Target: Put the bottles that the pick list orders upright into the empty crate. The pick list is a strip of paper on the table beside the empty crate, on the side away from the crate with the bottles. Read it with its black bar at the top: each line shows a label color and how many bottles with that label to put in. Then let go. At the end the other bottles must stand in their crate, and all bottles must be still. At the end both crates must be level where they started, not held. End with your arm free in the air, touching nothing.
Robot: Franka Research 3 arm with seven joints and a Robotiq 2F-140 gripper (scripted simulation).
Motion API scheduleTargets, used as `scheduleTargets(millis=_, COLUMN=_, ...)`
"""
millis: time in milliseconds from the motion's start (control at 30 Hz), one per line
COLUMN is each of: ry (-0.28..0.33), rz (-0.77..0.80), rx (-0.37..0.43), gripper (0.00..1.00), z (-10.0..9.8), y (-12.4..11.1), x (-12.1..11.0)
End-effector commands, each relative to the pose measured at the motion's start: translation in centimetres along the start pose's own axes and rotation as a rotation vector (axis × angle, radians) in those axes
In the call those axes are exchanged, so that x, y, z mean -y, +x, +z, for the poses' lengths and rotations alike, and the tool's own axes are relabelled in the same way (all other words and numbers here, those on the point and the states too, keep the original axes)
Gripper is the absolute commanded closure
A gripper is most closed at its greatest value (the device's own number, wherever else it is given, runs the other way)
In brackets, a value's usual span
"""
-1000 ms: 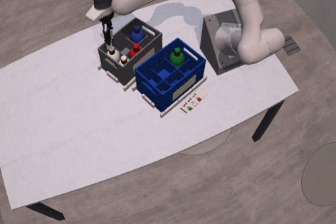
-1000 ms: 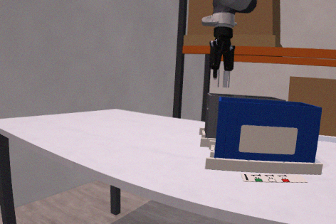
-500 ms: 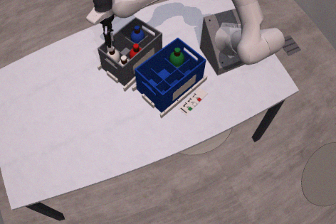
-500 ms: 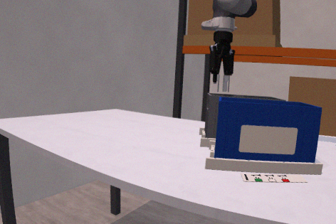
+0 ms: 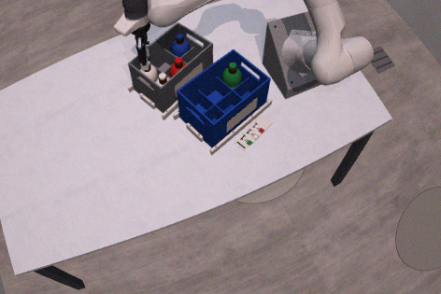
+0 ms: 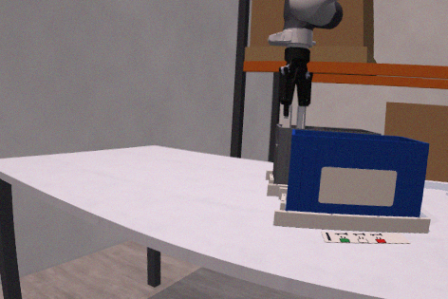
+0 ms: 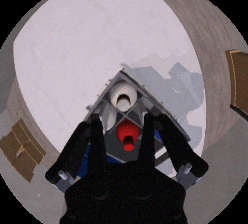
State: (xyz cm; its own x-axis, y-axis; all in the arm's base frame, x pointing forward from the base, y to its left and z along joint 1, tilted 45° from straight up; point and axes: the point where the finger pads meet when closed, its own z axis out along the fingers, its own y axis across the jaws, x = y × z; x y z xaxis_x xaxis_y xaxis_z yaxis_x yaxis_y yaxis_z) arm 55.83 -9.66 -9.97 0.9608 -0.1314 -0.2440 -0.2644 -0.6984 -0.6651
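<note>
The grey crate holds a blue-capped bottle, a red-capped bottle, a white-capped bottle and a small brown-capped one. The blue crate holds one green-capped bottle upright in a back cell. The pick list lies in front of the blue crate, with green, white and red marks. My gripper points straight down over the grey crate's left end, partly open and empty, fingertips just above the white bottle. In the wrist view the white cap and red cap show between my fingers.
In the side view my gripper hangs at the grey crate's rim behind the blue crate, and the pick list lies at the table's near edge. The arm's grey base block stands right of the crates. Shelving stands behind the table.
</note>
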Motion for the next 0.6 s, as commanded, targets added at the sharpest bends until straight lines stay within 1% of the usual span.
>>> scheduleTargets(millis=0, ry=-0.002, rz=0.007, rx=-0.004, gripper=0.62, z=0.6, y=0.1, x=0.0)
scheduleTargets(millis=567, ry=-0.002, rz=0.007, rx=-0.004, gripper=0.62, z=2.6, y=0.1, x=0.0)
